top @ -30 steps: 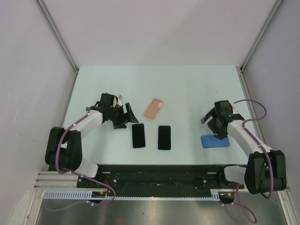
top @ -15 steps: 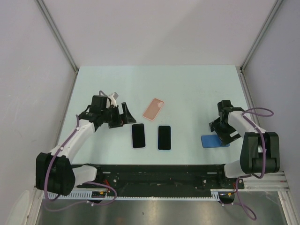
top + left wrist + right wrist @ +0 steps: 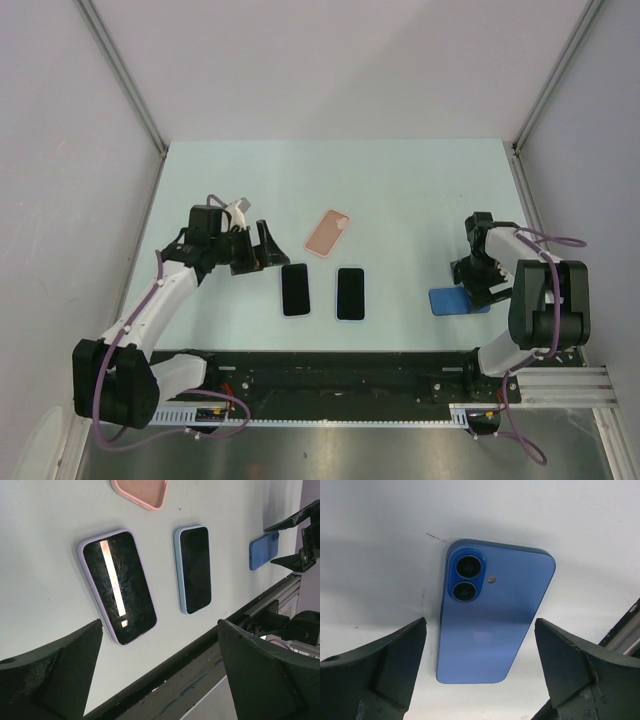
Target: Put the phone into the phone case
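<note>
A blue phone (image 3: 492,615) lies face down, camera lenses up, near the table's front right (image 3: 458,300). My right gripper (image 3: 480,665) hovers over it, open, with a finger on either side of its lower end and no contact; in the top view the right gripper (image 3: 470,287) is at the phone's right end. The empty pink phone case (image 3: 327,232) lies mid-table, also at the top edge of the left wrist view as the pink case (image 3: 140,492). My left gripper (image 3: 268,250) stands open and empty, left of the case.
Two other phones lie screen up near the front edge: one in a lilac case (image 3: 295,289) (image 3: 119,585), one in a light blue case (image 3: 350,293) (image 3: 194,569). The black front rail (image 3: 340,365) runs just below them.
My left gripper opened fully and rose higher above the table. The right arm folded in and its gripper settled over the blue phone.
</note>
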Action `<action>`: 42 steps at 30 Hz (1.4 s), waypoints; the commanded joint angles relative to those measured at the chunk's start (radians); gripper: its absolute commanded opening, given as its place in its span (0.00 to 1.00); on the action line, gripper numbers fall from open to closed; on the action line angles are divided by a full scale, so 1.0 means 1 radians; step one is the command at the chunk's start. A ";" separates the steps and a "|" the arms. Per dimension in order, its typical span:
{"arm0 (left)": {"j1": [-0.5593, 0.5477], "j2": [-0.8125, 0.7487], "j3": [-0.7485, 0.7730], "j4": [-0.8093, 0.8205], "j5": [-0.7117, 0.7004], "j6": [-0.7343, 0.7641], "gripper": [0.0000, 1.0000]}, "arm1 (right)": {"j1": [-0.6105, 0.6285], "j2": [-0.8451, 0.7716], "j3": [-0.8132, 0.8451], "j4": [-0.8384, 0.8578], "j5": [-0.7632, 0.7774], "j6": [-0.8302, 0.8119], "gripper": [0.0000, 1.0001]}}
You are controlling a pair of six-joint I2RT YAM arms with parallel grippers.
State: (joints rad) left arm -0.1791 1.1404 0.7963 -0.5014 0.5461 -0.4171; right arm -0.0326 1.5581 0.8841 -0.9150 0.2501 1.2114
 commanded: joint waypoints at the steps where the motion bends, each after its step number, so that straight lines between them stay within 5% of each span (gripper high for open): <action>1: 0.016 -0.025 -0.012 0.026 0.048 0.023 1.00 | -0.004 0.051 0.021 -0.027 0.009 0.074 0.91; 8: 0.021 -0.024 -0.011 0.020 0.037 0.026 1.00 | -0.001 0.082 0.019 -0.021 0.015 0.062 0.73; 14: 0.024 -0.013 -0.009 0.024 0.043 0.027 1.00 | -0.010 0.068 0.018 -0.044 0.006 0.040 0.90; 20: 0.024 -0.021 -0.012 0.034 0.046 0.024 1.00 | -0.032 0.043 0.016 -0.053 -0.050 0.028 0.95; 34: 0.026 -0.019 -0.017 0.038 0.077 0.027 1.00 | -0.029 -0.039 -0.079 -0.041 -0.074 0.116 0.95; 42: 0.029 -0.027 -0.019 0.040 0.071 0.026 1.00 | -0.024 -0.050 -0.126 0.013 -0.069 0.132 0.83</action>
State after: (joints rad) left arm -0.1608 1.1400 0.7807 -0.4877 0.5907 -0.4171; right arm -0.0624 1.5024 0.8139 -0.8978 0.1482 1.3170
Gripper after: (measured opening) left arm 0.996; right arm 0.860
